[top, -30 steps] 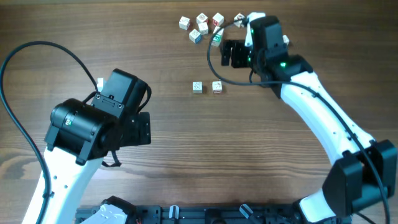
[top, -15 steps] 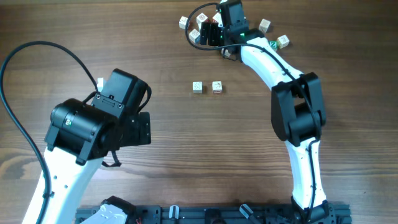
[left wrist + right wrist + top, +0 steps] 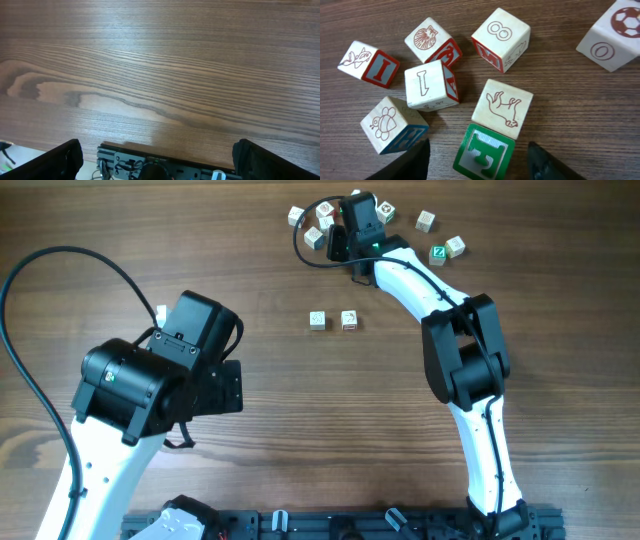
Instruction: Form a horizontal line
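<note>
While right claw (image 3: 481,169) straddles green F cube (image 3: 484,151), 8 cube (image 3: 501,37) lies beyond.

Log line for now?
right pincer open over green F cube | left pincer open over table | two cubes side by side

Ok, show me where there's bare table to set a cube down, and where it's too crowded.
Bare: the wide wood below the cube pair, between the left arm and right arm; also the strips beside the pair on either side. Crowded: the cube cluster around the right claw.
</note>
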